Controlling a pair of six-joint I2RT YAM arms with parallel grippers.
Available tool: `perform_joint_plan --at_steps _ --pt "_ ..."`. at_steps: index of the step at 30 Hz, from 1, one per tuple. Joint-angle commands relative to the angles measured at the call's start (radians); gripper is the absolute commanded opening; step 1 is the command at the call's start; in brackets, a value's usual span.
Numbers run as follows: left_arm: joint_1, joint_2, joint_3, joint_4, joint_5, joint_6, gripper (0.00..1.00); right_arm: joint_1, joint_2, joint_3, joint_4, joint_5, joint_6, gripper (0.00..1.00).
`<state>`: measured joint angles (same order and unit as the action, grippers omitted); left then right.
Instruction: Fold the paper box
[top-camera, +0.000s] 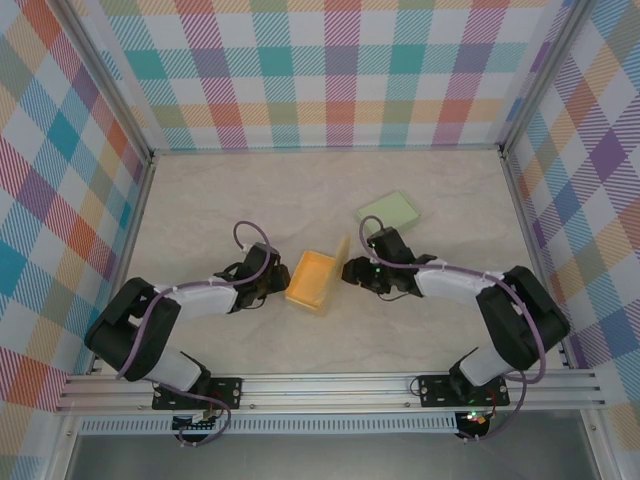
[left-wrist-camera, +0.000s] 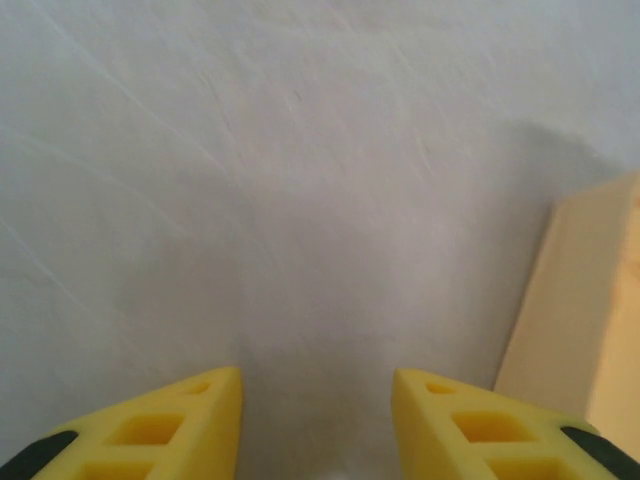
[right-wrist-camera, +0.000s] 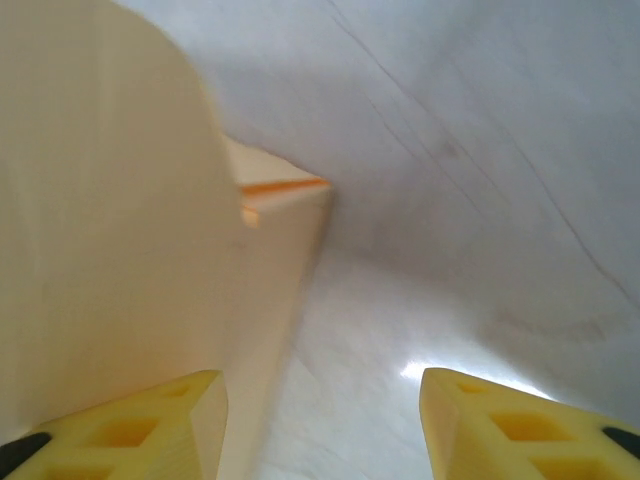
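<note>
The paper box (top-camera: 311, 281) is a yellow-orange open tray in the middle of the table, with one pale flap (top-camera: 343, 251) standing up on its right side. My left gripper (top-camera: 273, 283) sits low just left of the box. In the left wrist view that gripper (left-wrist-camera: 315, 372) is open over bare table, and the box wall (left-wrist-camera: 585, 310) stands off to its right. My right gripper (top-camera: 352, 270) is at the box's right side. In the right wrist view it (right-wrist-camera: 320, 375) is open, the flap (right-wrist-camera: 110, 220) rising beside its left finger (right-wrist-camera: 150, 420).
A pale green flat box (top-camera: 390, 210) lies behind the right gripper. Plaid walls with metal posts close in the marble table (top-camera: 230, 200) on three sides. An aluminium rail (top-camera: 330, 385) runs along the near edge.
</note>
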<state>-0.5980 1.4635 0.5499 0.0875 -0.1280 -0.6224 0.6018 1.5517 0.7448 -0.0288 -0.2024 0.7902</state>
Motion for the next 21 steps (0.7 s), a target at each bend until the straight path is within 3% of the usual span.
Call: perform_joint_plan --at_steps 1,7,13,17,19,21 --pt "-0.084 -0.049 -0.051 -0.075 0.045 -0.088 0.43 -0.044 0.078 0.089 0.007 -0.084 -0.075 0.53" --pt "-0.281 -0.089 -0.062 -0.036 -0.052 -0.199 0.41 -0.112 0.235 0.298 -0.091 -0.171 -0.156 0.52" --pt "-0.457 -0.062 -0.001 0.028 -0.139 -0.219 0.43 -0.224 0.195 0.394 -0.315 -0.031 -0.267 0.52" --pt "-0.47 -0.202 0.017 -0.044 -0.223 -0.124 0.45 -0.281 0.014 0.318 -0.434 0.134 -0.33 0.53" --pt "-0.452 -0.312 0.066 -0.179 -0.309 -0.006 0.47 -0.292 -0.094 0.26 -0.473 0.179 -0.342 0.53" --pt "-0.378 -0.395 0.115 -0.268 -0.324 0.18 0.54 -0.291 -0.213 0.189 -0.495 0.196 -0.337 0.54"
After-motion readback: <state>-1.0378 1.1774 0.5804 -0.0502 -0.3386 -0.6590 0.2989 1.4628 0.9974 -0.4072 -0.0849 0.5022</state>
